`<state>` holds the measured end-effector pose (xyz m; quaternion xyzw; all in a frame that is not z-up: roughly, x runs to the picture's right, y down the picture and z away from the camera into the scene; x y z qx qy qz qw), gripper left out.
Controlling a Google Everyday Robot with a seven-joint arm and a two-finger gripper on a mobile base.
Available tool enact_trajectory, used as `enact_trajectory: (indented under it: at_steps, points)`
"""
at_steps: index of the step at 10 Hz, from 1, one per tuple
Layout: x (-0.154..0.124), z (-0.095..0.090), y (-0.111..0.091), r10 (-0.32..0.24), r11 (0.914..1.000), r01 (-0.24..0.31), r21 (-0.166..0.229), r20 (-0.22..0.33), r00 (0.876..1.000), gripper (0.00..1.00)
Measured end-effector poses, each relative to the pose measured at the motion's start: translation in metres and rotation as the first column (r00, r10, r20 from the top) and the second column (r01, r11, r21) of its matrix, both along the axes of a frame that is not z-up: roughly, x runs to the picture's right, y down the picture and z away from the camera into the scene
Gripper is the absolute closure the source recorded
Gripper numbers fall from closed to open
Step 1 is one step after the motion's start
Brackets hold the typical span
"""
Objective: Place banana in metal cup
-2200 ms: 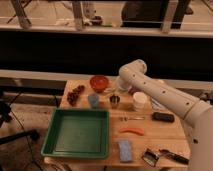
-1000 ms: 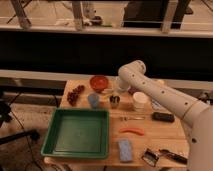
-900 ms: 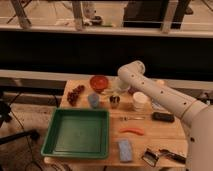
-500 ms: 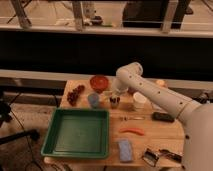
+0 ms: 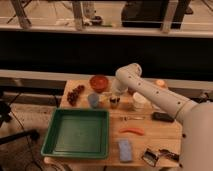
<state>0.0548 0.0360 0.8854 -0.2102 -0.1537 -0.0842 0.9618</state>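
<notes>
a wooden table [image 5: 155, 137] seen from its front edge. nearest, a blue sponge [image 5: 125, 149] lies beside a green tray [image 5: 77, 132], with 1 small orange-red curved piece [image 5: 131, 131] just behind the sponge. farther back stand a blue-grey cup [image 5: 93, 100], the metal cup [image 5: 115, 103] and a white container [image 5: 139, 101]. the gripper [image 5: 116, 95] hangs right over the metal cup, having swung left and down in the last 2 seconds. it is clenched. the banana [image 5: 106, 94] seems to be the pale shape just left of the gripper, in front of the red bowl [image 5: 99, 82], not in the cup. the placing looks not yet done.
</notes>
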Motion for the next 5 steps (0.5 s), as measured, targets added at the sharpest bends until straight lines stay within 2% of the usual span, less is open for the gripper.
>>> enact_trajectory:
  at_steps: [3,4,5]
  points:
    - [0.0025,0.0015,-0.0006,0.000,1.0000,0.000,-0.001,-0.011,1.000,0.98]
    - [0.0030,0.0006,0.0011,0.005,1.0000,-0.005,-0.001,-0.008,1.000,0.93]
    - [0.0108,-0.0026,0.0048,0.011,0.9999,-0.011,0.001,-0.011,1.000,0.84]
